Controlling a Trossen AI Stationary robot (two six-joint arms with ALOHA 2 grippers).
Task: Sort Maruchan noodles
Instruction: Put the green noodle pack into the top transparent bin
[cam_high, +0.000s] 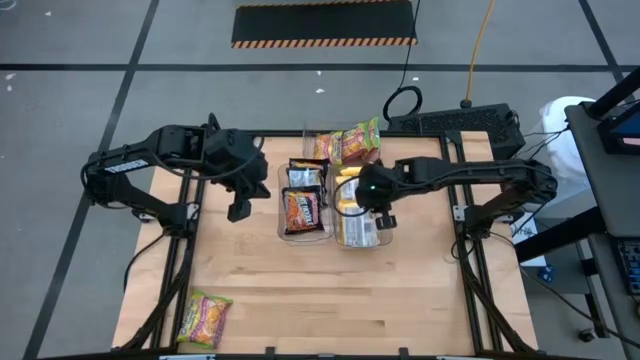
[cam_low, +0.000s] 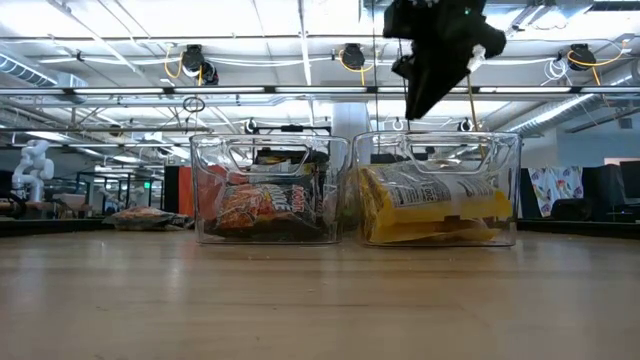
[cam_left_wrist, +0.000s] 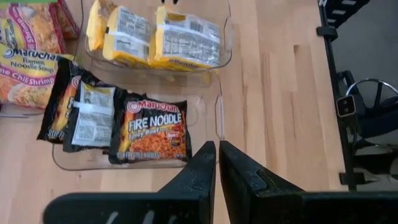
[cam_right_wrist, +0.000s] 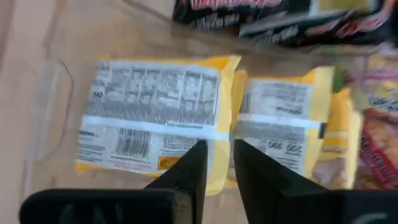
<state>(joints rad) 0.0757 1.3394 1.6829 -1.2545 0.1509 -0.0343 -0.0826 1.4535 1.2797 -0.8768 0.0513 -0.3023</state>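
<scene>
Crinkled, flat plastic noodle packets were seen sorted by colour in clear, hard-walled bins at the middle of a pale wooden table (cam_high: 330, 290): dark packets (cam_high: 303, 208) in the left bin (cam_high: 281, 232), yellow packets (cam_right_wrist: 155, 112) with pale printed backs in the right bin (cam_low: 436, 190), and pink-green packets (cam_high: 350, 143) lying behind them. The right gripper (cam_right_wrist: 216, 163) was held just above the yellow packets, its fingers slightly parted and grasping nothing, while the left gripper (cam_left_wrist: 217, 163) hung beside the left bin, nearly clenched and empty. One pink-green packet (cam_high: 205, 320) was left alone near the table's front left corner.
</scene>
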